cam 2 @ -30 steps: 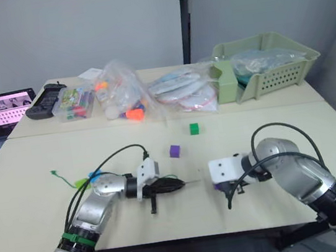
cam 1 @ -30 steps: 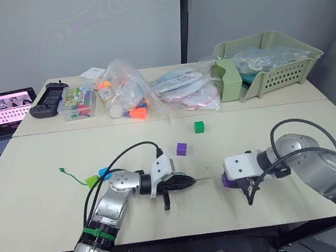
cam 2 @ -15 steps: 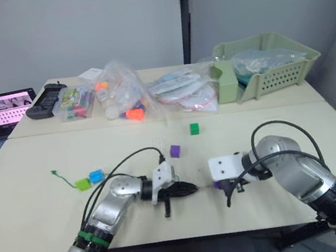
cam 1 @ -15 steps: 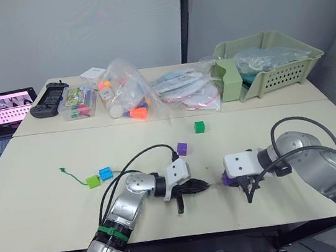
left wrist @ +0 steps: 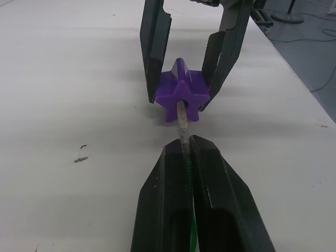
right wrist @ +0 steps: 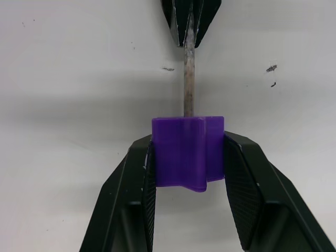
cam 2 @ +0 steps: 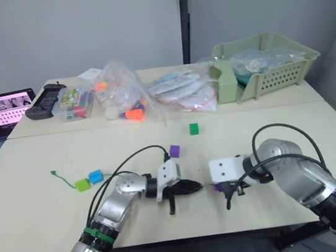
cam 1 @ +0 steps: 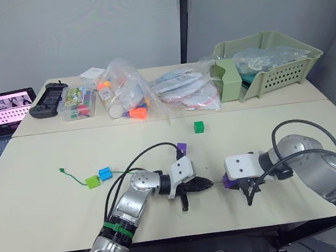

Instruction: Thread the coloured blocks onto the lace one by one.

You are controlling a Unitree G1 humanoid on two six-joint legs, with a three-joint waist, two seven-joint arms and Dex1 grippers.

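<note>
Holding the purple block (right wrist: 188, 152) by its pointed sides, your right gripper (right wrist: 188, 157) is clamped on it just above the table (cam 1: 49, 174). Your left gripper (left wrist: 187, 152) is pinching the lace (left wrist: 183, 118) shut behind its stiff tip — the cord behind is limp. The block is light and slippery. Since a second ago, the left gripper has advanced; the tip is now entering the hole.

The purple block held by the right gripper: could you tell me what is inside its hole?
The lace's stiff greyish tip enters the purple block; how deep it goes is hidden.
</note>
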